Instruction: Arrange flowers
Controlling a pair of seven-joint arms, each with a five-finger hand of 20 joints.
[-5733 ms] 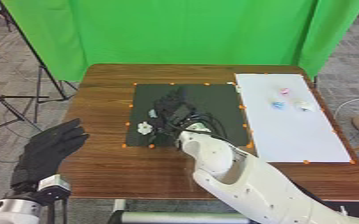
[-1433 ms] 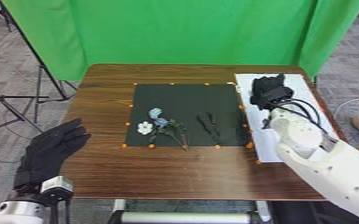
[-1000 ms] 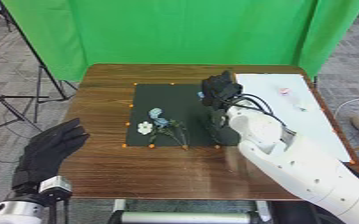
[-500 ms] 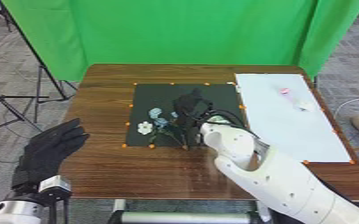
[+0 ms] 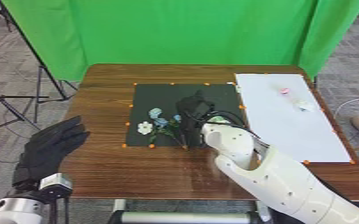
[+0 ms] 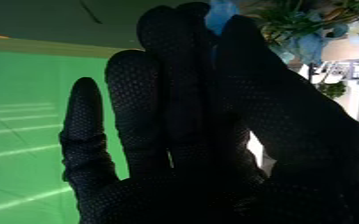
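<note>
In the head view my right hand (image 5: pixel 193 107) is low over the black mat (image 5: pixel 215 90), right of the laid-out flowers. The right wrist view shows my right hand (image 6: pixel 184 100) with a blue flower (image 6: pixel 220 15) pinched between thumb and fingers. Its blue head (image 5: pixel 177 118) peeks out at the top of that view. On the mat lie a white flower (image 5: pixel 145 128) and blue flowers (image 5: pixel 155 113), with stems toward the front edge. A pink flower (image 5: pixel 285 91) and a whitish flower (image 5: pixel 305 105) rest on the white sheet. My left hand (image 5: pixel 47 150), fingers straight, is left of the table.
The white sheet (image 5: pixel 291 137) covers the table's right side, beside the mat. Orange markers line both. The brown table (image 5: pixel 140 175) extends in front of the mat. A green curtain (image 5: pixel 193 35) hangs behind, and stand legs are on the floor at the left.
My right hand went from the white sheet leftward to the mat, carrying a blue flower that earlier lay on the sheet. Over the last half second it has barely moved. The left hand stayed put.
</note>
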